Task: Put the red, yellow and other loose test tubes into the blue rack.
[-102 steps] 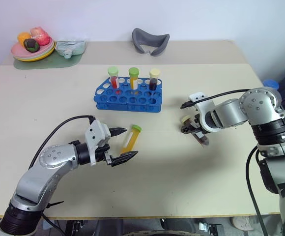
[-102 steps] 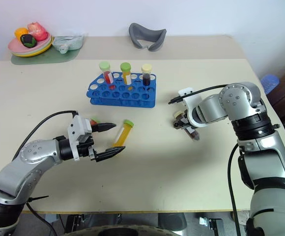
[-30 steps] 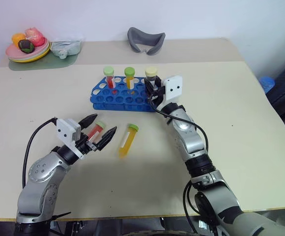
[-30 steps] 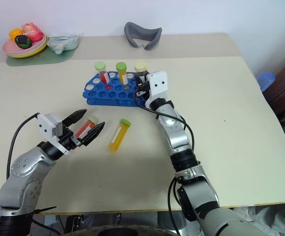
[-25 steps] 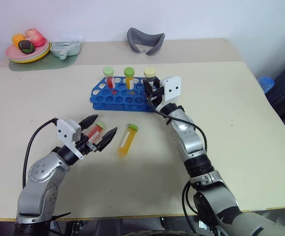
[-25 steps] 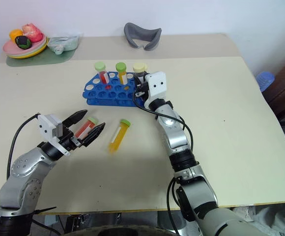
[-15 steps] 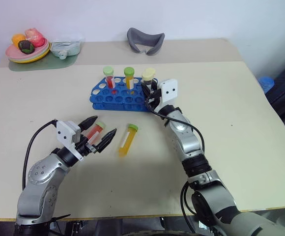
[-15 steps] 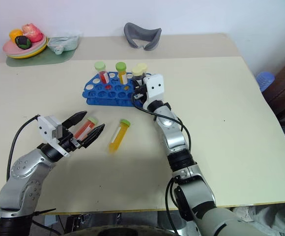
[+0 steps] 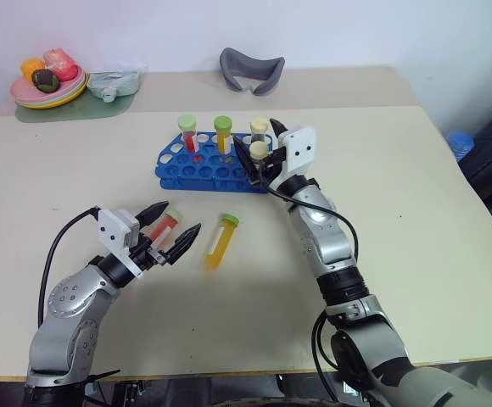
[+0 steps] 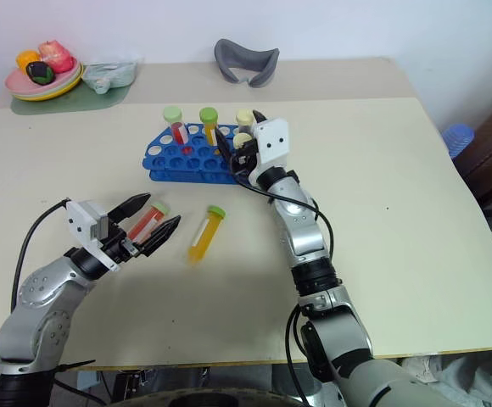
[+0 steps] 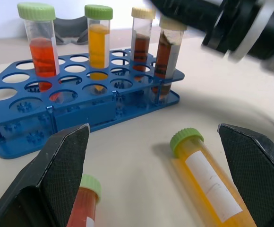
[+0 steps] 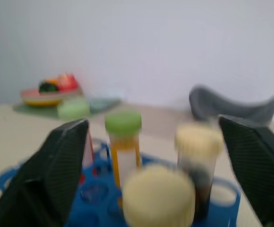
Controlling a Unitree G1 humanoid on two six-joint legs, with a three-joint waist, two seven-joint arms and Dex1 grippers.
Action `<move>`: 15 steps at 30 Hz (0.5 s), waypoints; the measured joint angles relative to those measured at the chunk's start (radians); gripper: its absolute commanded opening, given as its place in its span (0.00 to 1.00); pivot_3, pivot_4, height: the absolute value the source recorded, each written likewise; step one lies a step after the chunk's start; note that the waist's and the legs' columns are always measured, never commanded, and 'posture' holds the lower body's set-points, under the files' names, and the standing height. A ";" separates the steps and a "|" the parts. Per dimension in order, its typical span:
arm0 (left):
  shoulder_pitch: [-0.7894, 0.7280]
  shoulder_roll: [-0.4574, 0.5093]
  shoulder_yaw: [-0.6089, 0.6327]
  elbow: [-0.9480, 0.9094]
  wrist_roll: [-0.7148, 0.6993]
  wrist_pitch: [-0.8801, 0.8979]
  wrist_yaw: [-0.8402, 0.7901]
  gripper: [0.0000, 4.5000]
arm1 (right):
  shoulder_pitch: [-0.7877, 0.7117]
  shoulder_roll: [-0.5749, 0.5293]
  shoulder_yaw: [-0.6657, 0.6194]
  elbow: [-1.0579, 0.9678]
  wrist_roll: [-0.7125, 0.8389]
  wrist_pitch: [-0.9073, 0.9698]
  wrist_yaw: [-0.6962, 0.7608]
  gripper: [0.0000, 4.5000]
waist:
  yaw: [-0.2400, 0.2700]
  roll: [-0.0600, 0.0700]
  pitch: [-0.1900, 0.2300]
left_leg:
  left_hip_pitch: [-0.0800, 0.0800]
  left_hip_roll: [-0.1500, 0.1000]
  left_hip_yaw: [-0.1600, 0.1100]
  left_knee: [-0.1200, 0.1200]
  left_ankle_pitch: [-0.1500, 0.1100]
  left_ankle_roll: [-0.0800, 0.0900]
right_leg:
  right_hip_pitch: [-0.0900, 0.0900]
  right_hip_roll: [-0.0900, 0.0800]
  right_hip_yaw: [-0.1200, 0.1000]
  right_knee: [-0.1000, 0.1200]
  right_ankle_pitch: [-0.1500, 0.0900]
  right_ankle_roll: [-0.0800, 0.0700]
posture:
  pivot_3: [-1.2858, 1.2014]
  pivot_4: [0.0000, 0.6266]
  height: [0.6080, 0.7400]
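The blue rack [image 9: 215, 161] stands mid-table with four test tubes upright in it: a red one [image 9: 187, 134] and a yellow one [image 9: 222, 134], both green-capped, and two dark ones with cream caps [image 9: 259, 130], the nearer of them [image 9: 258, 153] sitting right between the spread fingers of the right gripper [image 9: 259, 146], which are clear of it. Two tubes are loose on the table [image 9: 399, 195]: a yellow green-capped tube [image 9: 220, 241] lying just in front of the rack, and a red green-capped tube [image 9: 164, 227] lying between the open fingers of the left gripper [image 9: 171, 225], ungrasped. Both loose tubes carry white labels, and no writing on them can be read.
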 measured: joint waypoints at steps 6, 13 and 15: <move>-0.051 0.051 -0.015 -0.040 0.008 0.096 0.057 1.00 | 0.057 -0.178 -0.049 -0.225 0.079 0.159 0.121 0.99 | 0.003 0.000 0.000 | 0.000 0.000 0.000 0.000 0.000 0.000 | 0.001 0.000 0.000 -0.001 0.000 0.000 | 0.52 0.24 1.00; -0.266 0.180 -0.106 -0.118 -0.004 0.426 0.120 1.00 | 0.164 -0.433 -0.050 -0.425 0.191 0.335 0.375 0.99 | 0.000 0.000 0.000 | 0.001 0.000 -0.001 0.000 0.000 0.000 | 0.001 0.001 0.000 0.000 0.000 0.000 | 0.52 0.24 1.00; -0.375 0.204 -0.150 -0.126 -0.038 0.569 0.133 1.00 | 0.187 -0.485 -0.038 -0.469 0.203 0.357 0.437 0.99 | 0.002 0.000 0.001 | 0.001 0.000 -0.001 0.000 0.000 0.000 | 0.002 0.001 -0.001 0.000 0.000 0.000 | 0.52 0.24 1.00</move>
